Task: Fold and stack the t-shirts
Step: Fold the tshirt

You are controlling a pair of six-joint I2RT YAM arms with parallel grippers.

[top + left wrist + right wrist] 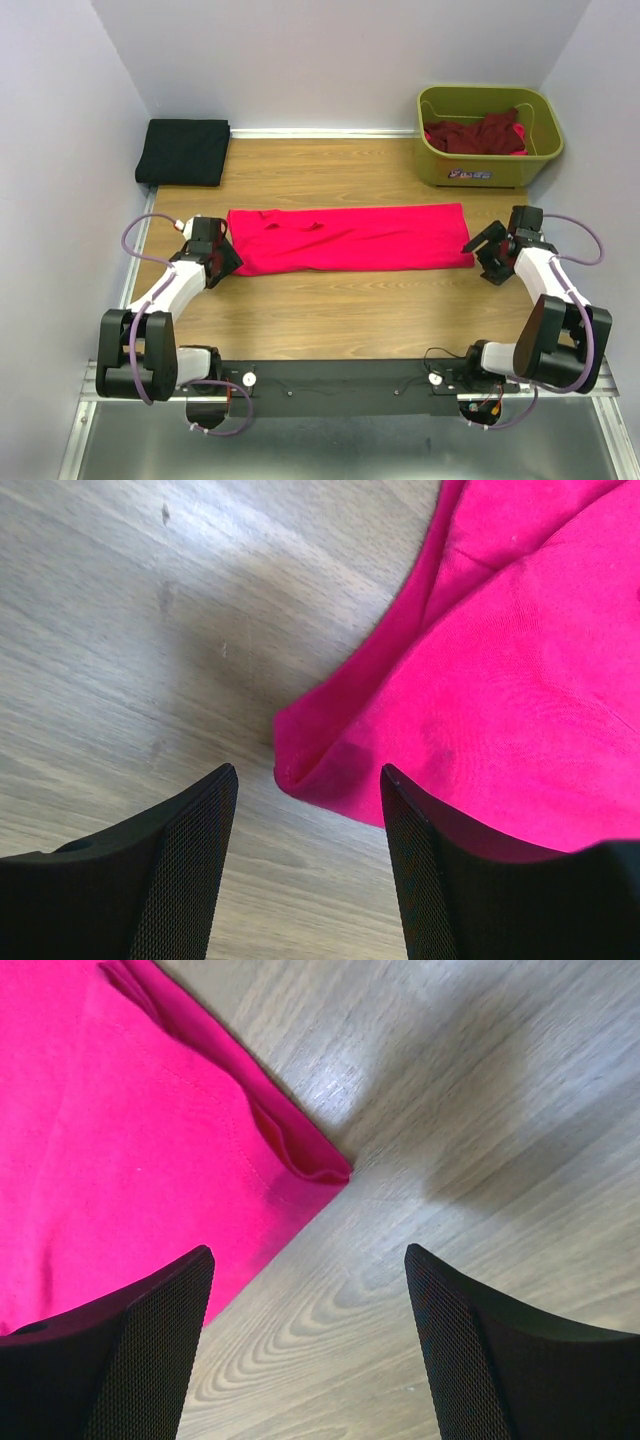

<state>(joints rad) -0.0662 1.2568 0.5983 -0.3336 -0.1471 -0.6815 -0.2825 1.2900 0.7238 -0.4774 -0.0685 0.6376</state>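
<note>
A bright pink-red t-shirt (350, 238) lies folded into a long band across the middle of the table. My left gripper (226, 256) is open at its near left corner (290, 775), the cloth loose between the fingers. At the shirt's near right corner (335, 1172) my right gripper (483, 248) also stands open and empty, over bare wood. A folded black t-shirt (184, 151) rests at the far left. Dark maroon t-shirts (478, 135) are heaped in the tub.
The olive-green plastic tub (490, 167) stands at the far right corner against the wall. Grey walls close in the table on the left, back and right. A metal rail (330, 385) carrying the arm bases runs along the near edge.
</note>
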